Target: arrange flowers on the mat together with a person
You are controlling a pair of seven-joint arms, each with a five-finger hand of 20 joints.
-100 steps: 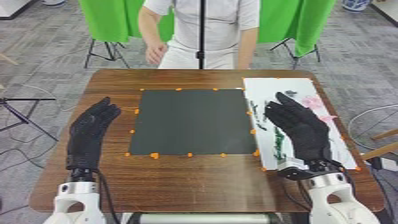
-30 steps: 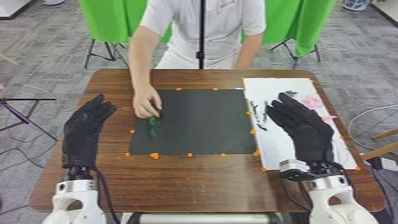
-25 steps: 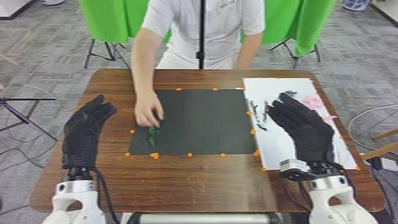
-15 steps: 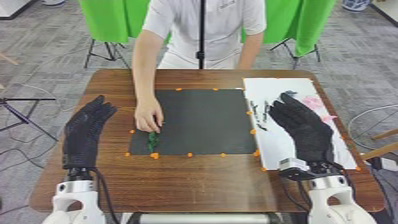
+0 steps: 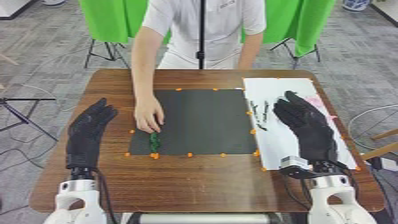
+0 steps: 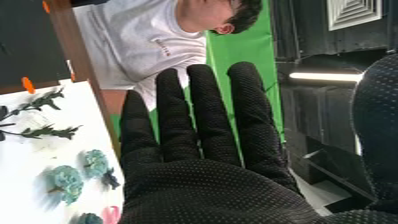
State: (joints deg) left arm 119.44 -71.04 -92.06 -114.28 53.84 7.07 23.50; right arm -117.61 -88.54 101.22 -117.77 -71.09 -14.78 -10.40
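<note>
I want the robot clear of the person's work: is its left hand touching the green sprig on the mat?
Apart: the head view shows brown table between the left hand and the green sprig.

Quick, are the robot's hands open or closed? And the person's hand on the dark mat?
Left hand: open, empty.
Right hand: open, empty.
Person's hand: fingertips at the green sprig; can't tell if pinching.

The right hand point(image 5: 312, 132) partly hides pink flowers point(image 5: 317, 102).
</note>
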